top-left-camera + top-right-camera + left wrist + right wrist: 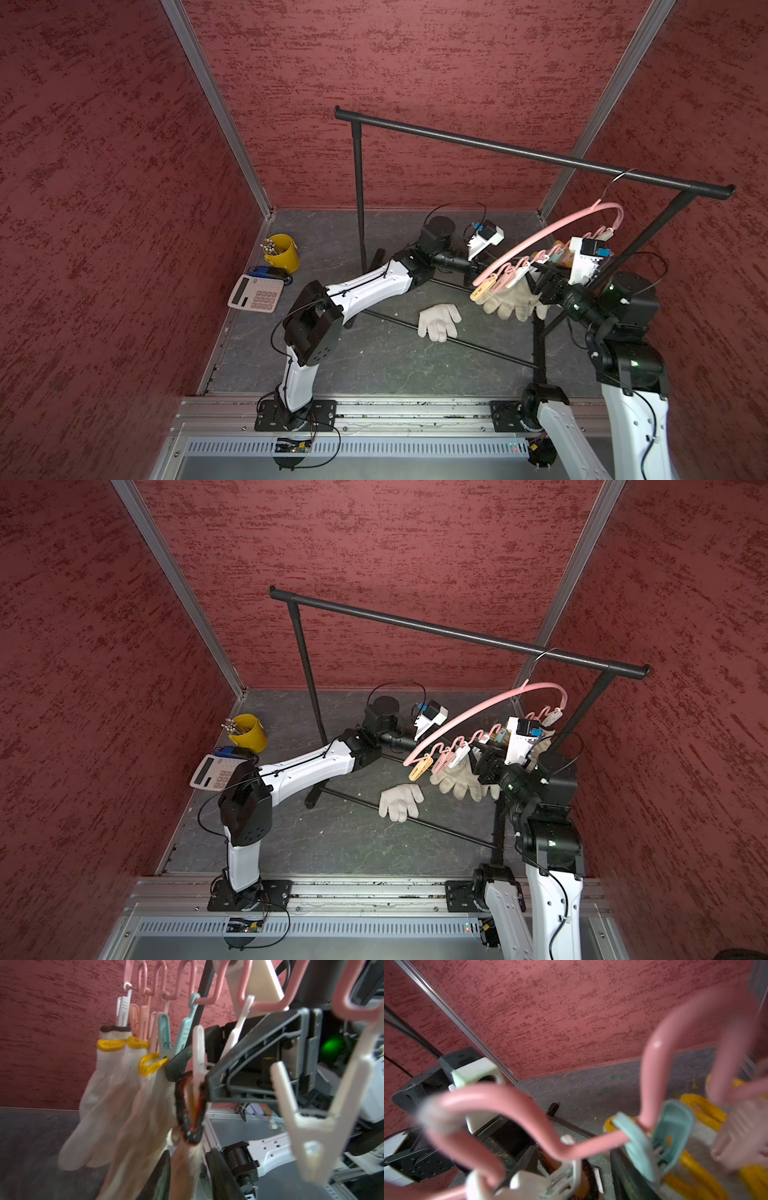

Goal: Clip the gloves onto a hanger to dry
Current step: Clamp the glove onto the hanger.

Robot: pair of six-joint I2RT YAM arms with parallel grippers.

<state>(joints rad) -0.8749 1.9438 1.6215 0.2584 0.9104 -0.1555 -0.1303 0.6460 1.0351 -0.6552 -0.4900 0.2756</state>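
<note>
The pink hanger (552, 232) (478, 712) hangs by its hook from the black rack's top bar. Several gloves (511, 301) (457, 779) dangle from its clothespins. In the left wrist view three show yellow cuffs (112, 1045). A glove with a red-black cuff (180, 1105) is pinched by a white clothespin (197, 1053) (550, 1182). My left gripper (191, 1176) is open, with that glove's body hanging between its fingers. My right gripper (571, 1167) is open either side of the white clothespin. Another glove (438, 322) (399, 802) lies on the table across the rack's base bar.
The black garment rack (519, 151) spans the back and right, and its base bars cross the table. A yellow bucket of sticks (282, 251) and a calculator (255, 293) sit at the far left. Red walls close in three sides.
</note>
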